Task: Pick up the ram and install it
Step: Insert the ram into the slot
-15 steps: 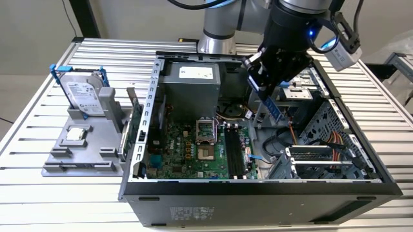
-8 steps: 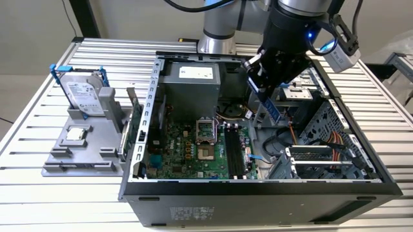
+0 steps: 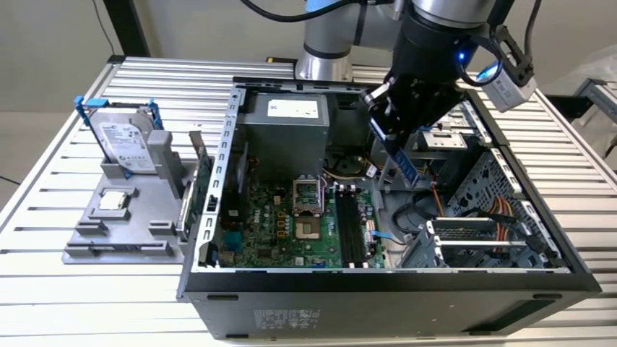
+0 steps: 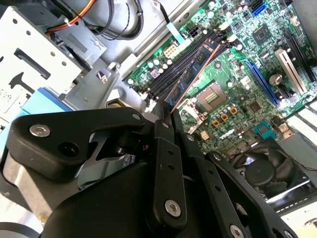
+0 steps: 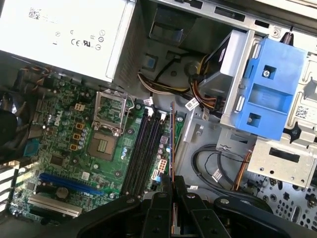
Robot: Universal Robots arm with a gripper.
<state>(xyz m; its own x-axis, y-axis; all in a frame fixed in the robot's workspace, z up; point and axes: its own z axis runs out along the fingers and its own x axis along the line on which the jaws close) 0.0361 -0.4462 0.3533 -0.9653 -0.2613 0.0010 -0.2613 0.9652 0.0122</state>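
Exterior view first: long, thin, flat blue circuit-board ram stick with dark chips, pinched at its upper end by the black metal gripper. Hanging tilted inside the open black steel computer case, up above the green motherboard. Jaws clamped on the stick's two flat faces.

Seen edge-on in the first wrist view, poking out past the fingertips toward the row of long black plastic memory slots. Close to them, but clearly apart and not seated in any.

Progress, judging from that: pickup half done, install half not. All slots looking empty, so lining up and pressing home left to do.

Texture-wise: thin rigid board, flat dark chips along the face, and a coppery-looking lower edge in the second wrist view.

Further out:
- a square silver metal processor socket beside the slots
- a grey sheet-metal power supply box
- a chunky blue plastic drive caddy
- a round black plastic fan

Off to the exterior view's left, on a grey plastic parts holder: a silver hard drive in a blue frame standing upright, plus a small square silver processor chip lying flat. All of it parked on a ribbed aluminium table.
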